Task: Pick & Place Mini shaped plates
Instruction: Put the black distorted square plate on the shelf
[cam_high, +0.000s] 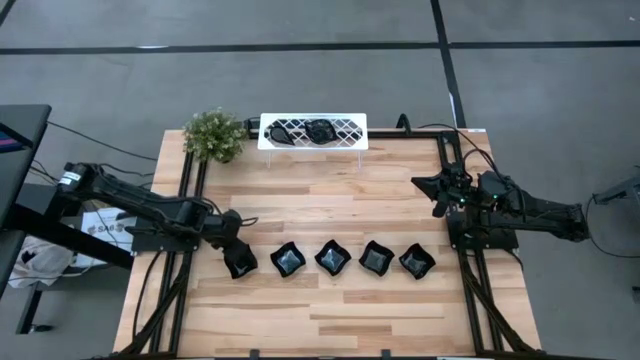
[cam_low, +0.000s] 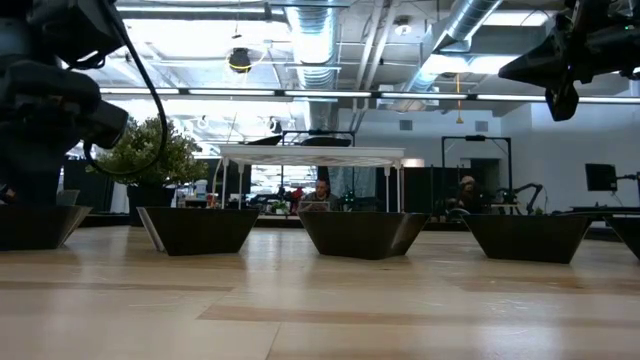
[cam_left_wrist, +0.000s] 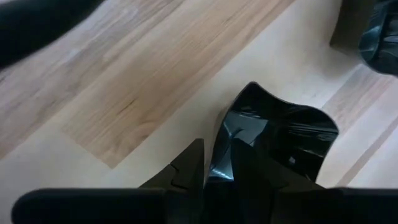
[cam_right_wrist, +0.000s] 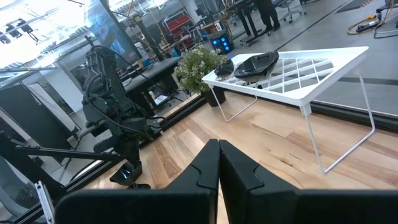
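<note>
1. A wavy-edged square plate (cam_left_wrist: 280, 134) is showing in the left wrist view, its near rim sitting pinched between the two dark fingers (cam_left_wrist: 189, 165) of the left gripper (cam_high: 237, 258), which is grasping it at the left end of the row on the wooden table (cam_high: 330, 310).
2. Four more glossy black square plates are lying in a line to its right across the table's middle: the second plate (cam_high: 288, 261), the third plate (cam_high: 332, 256), the fourth plate (cam_high: 376, 258) and the fifth plate (cam_high: 417, 262), each apart from its neighbour.
3. The right gripper (cam_high: 440, 195) is hovering above the table's right side, well apart from the row, its fingers (cam_right_wrist: 214, 165) pressing together on nothing.
4. A white lattice rack (cam_high: 313, 132) is standing at the far edge, carrying what appear to be two black dishes (cam_right_wrist: 252, 63), though their shapes are hard to make out.
5. A small potted plant (cam_high: 214, 135) is sitting just beside the rack's left end.
</note>
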